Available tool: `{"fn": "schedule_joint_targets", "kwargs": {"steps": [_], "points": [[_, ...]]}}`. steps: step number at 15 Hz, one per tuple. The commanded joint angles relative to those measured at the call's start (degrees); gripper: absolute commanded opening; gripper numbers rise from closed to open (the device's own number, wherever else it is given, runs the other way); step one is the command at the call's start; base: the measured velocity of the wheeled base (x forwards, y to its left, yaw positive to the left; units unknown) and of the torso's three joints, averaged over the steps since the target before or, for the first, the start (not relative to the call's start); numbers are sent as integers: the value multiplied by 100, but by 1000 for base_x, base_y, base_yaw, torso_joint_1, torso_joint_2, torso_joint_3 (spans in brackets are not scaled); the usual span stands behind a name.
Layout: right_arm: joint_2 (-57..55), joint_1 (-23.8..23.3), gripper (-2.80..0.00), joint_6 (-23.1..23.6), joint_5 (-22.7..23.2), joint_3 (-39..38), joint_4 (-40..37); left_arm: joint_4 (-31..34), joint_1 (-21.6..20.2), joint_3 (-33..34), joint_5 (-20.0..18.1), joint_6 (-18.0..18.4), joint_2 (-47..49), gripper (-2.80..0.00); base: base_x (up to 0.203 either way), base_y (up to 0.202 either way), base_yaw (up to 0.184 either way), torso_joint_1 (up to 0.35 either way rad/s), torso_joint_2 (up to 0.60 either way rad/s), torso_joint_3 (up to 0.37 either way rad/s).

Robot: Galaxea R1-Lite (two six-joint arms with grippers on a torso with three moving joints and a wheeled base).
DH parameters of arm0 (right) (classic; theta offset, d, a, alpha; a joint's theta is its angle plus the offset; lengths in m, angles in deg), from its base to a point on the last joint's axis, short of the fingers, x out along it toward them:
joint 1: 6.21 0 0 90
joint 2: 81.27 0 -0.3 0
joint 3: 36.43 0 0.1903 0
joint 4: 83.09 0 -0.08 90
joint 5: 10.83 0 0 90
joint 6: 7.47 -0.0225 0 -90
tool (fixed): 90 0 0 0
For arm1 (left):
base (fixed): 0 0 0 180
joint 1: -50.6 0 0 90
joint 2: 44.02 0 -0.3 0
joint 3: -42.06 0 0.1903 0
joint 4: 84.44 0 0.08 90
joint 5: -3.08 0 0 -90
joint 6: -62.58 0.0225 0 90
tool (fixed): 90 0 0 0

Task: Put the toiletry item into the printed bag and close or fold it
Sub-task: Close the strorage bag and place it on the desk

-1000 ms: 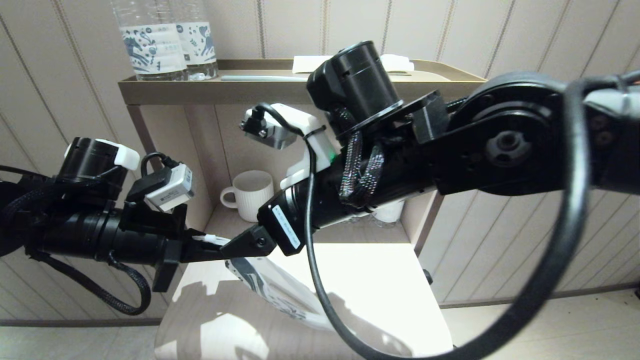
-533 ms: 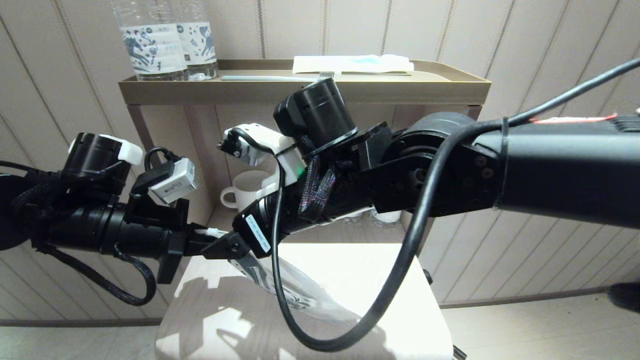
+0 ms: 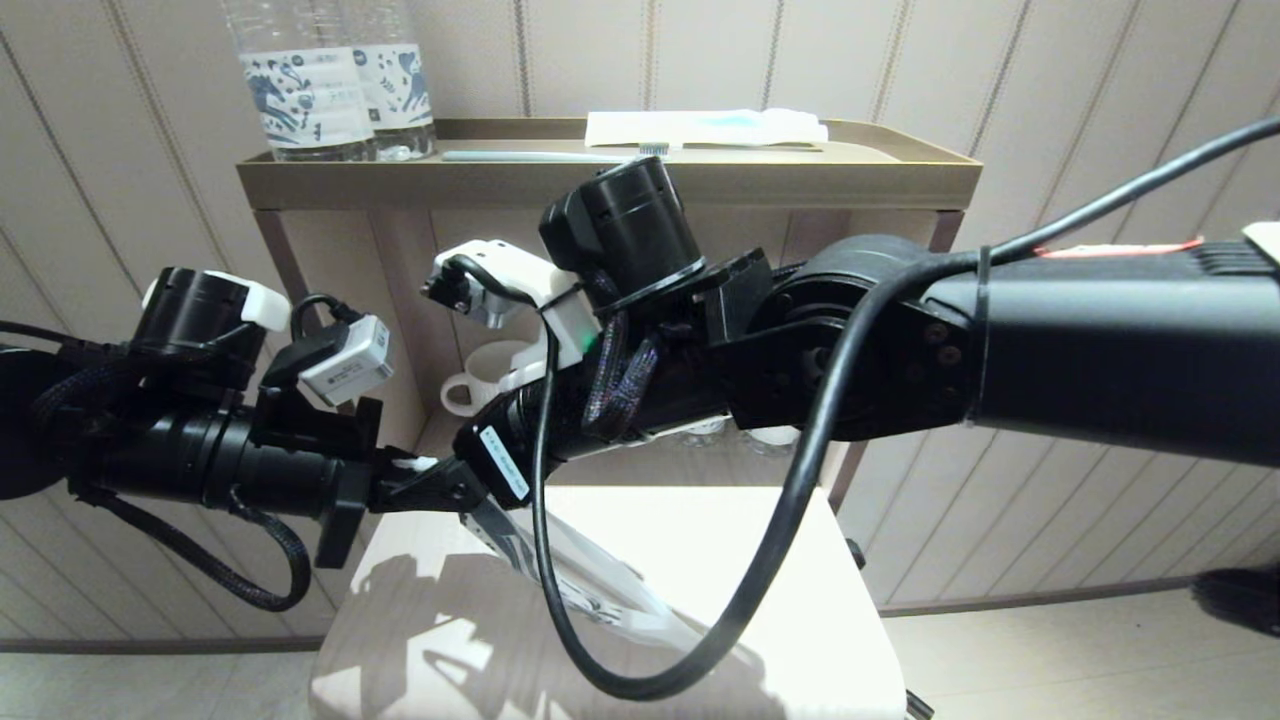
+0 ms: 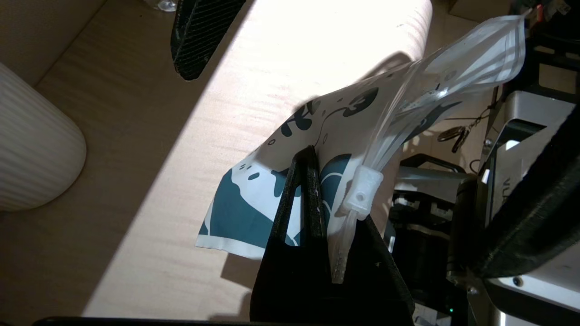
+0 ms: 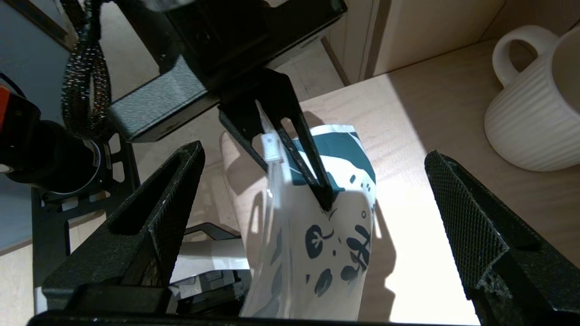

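The printed bag (image 3: 572, 572) (image 5: 317, 244) hangs slanted above the pale table (image 3: 740, 580), white with dark blue motifs. My left gripper (image 3: 415, 478) (image 4: 337, 190) is shut on the bag's top corner (image 4: 253, 199), right by the clear zip slider (image 4: 363, 192) (image 5: 271, 147). My right gripper (image 3: 455, 492) (image 5: 315, 154) is open. Its two fingers (image 5: 172, 190) stand wide on either side of the bag's upper end and of the left fingers, touching neither. The white comb is not in view.
A ribbed white mug (image 3: 495, 375) (image 5: 534, 113) stands on the shelf just behind the grippers. The tray (image 3: 600, 180) on top holds two water bottles (image 3: 330, 80), a pale blue toothbrush (image 3: 540, 156) and a white packet (image 3: 700, 128).
My right arm has dropped and moved left, bringing its open gripper up around the left gripper's hold on the bag. The left arm has barely moved.
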Motion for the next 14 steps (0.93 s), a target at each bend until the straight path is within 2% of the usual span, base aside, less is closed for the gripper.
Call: {"fn": "schedule_joint_targets", "kwargs": {"steps": [1,14], "points": [[-5,5,0,4,12,1,5,0,-2,1,-26,24,23,-280,0,0,0,0,0,0],[-128,22,0,29,3,-7,174,-15,-2,10,-35,39,55,-280,0,0,0,0,0,0]]}}
